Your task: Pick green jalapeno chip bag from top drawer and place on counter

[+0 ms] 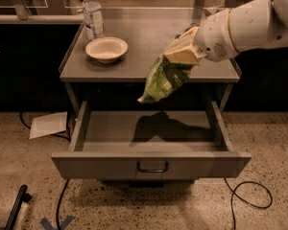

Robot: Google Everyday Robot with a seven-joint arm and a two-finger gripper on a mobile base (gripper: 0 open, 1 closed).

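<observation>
My gripper [180,56] is shut on the top of the green jalapeno chip bag [164,81], which hangs in the air in front of the counter's front edge, above the open top drawer [151,164]. The drawer is pulled out, with the bag's shadow on its floor. The counter [149,42] lies just behind the bag. My white arm reaches in from the upper right.
A white bowl [106,49] and a clear water bottle [93,14] stand at the counter's left rear. A silver can [187,30] lies behind my gripper. A white paper [48,124] lies on the floor at left; cables [245,195] run on the floor at right.
</observation>
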